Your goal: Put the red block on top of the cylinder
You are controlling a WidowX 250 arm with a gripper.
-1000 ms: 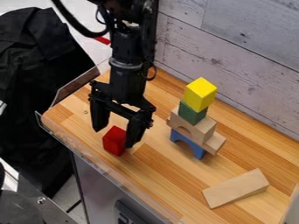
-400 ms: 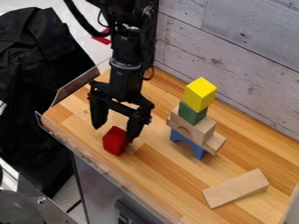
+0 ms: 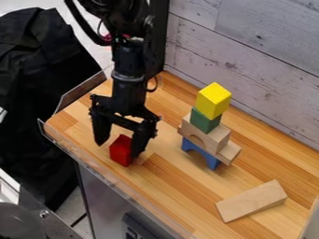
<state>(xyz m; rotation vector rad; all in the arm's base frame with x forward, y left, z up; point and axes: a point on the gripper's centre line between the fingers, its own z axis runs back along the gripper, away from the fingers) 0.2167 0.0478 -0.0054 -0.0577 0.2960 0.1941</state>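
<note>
Camera view: the black gripper (image 3: 118, 150) is hanging down low over the wood table (image 3: 168, 186).
Fingers: they are pointing down and standing wide apart, not pinching; one is hiding a bit of the red block (image 3: 120, 151), but whether it is touching is hard to tell.
Block place: the red one is sitting on the table, near the clear edge (image 3: 84, 156), well apart from the tower.
Tower: a blue arch (image 3: 200, 152) is standing at the bottom, a flat wood piece (image 3: 230, 153) is lying on it, then a wood arch (image 3: 215, 138), then a green block (image 3: 204, 121), and a yellow block (image 3: 213, 100) is sitting on top.
Loose wood: a long wood block (image 3: 252, 200) is lying on the table.
</note>
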